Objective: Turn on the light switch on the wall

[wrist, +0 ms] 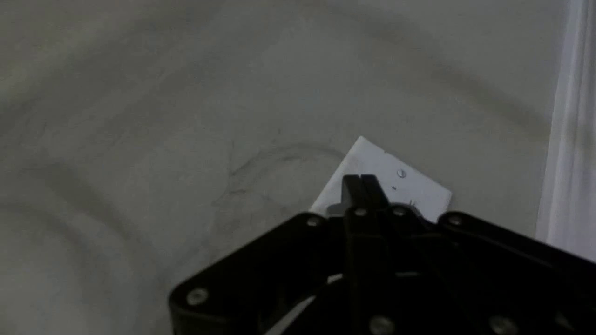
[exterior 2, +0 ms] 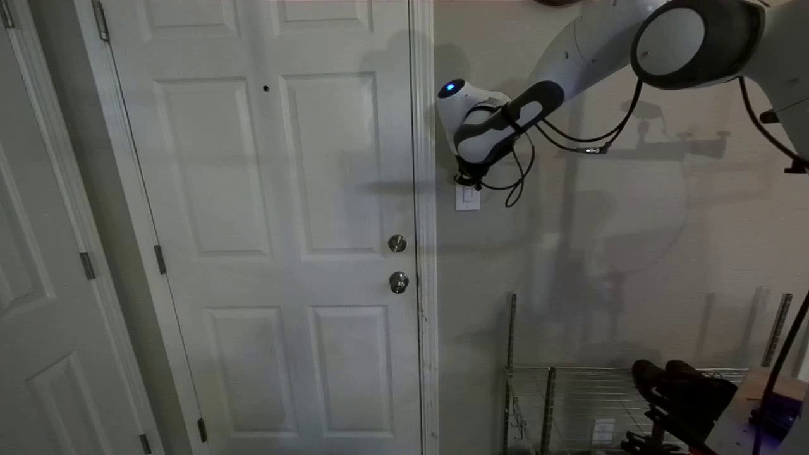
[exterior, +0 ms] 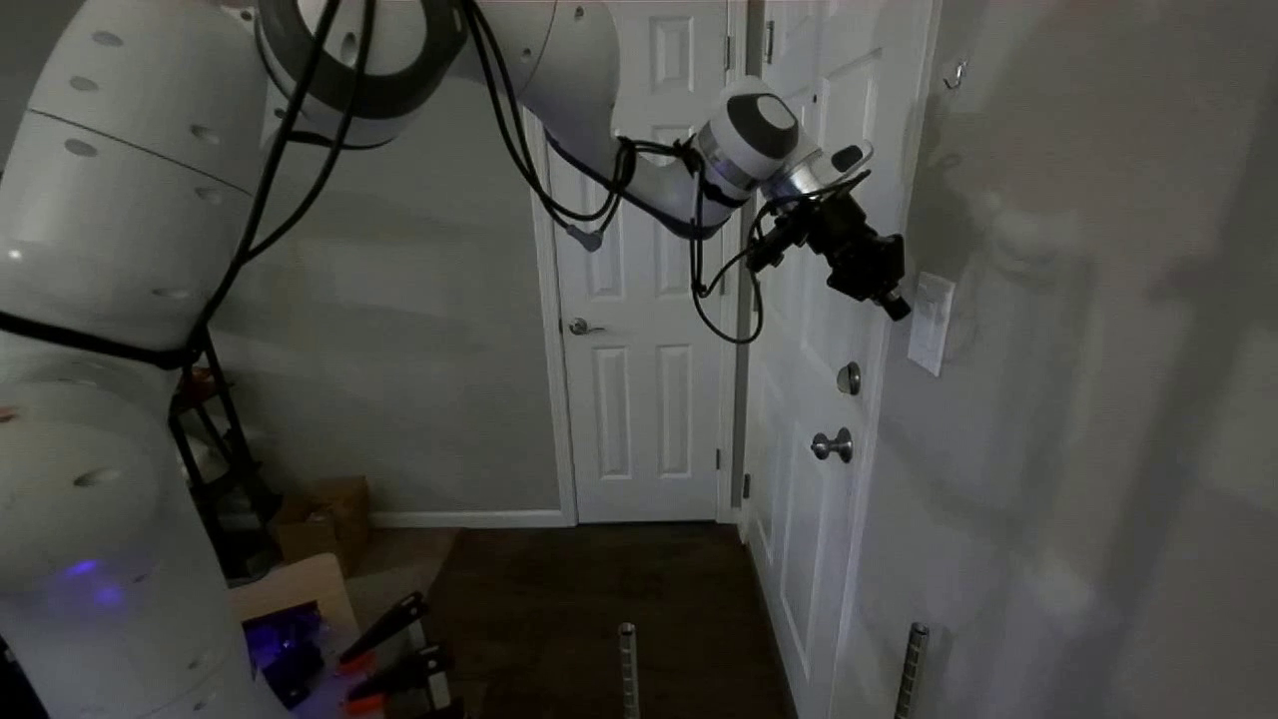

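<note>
The light switch (exterior: 931,325) is a small white upright plate on the pale grey wall (exterior: 1098,350), right of the door frame. In an exterior view its upper part (exterior 2: 468,201) is hidden behind my wrist and gripper. In the wrist view the plate (wrist: 412,185) appears tilted, with a screw and small marks showing; its lower part and toggle are hidden behind the jaws. My black gripper (exterior: 897,306) points down toward the plate, close to it. Its fingertips (wrist: 360,177) are together with nothing between them and overlap the plate in the wrist view. I cannot tell whether they touch it.
A white panelled door (exterior 2: 265,284) stands beside the switch, with a round knob (exterior 2: 399,282) and a deadbolt (exterior 2: 397,243). A metal hook (exterior: 956,74) is on the wall above. A wire shelf with upright posts (exterior 2: 548,404) stands below. Loose cables (exterior: 727,335) hang from my wrist.
</note>
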Robot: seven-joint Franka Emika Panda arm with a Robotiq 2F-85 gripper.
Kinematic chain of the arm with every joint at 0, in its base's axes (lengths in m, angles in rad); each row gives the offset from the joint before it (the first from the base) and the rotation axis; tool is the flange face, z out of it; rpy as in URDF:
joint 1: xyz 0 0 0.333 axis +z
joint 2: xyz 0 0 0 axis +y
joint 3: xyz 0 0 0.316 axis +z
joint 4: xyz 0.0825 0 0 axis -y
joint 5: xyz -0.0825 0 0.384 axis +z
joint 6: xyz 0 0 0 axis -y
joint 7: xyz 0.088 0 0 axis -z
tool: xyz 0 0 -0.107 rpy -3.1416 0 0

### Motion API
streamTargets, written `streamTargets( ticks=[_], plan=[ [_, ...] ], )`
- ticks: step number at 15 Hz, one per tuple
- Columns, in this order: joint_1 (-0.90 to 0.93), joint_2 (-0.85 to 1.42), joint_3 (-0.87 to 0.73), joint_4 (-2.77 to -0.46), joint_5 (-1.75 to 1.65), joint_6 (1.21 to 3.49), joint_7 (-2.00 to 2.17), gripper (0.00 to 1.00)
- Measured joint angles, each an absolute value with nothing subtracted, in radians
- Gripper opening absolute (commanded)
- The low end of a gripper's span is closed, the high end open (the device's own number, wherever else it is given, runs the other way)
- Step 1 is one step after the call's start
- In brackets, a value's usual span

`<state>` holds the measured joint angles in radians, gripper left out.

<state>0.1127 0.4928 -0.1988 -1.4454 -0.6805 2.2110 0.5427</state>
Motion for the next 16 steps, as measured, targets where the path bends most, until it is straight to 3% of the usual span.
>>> streamTargets(
  ticks=[16],
  plan=[
    [0.109, 0.532, -0.201, -1.394, -0.719, 2.253, 0.544, 0.02]
  ],
)
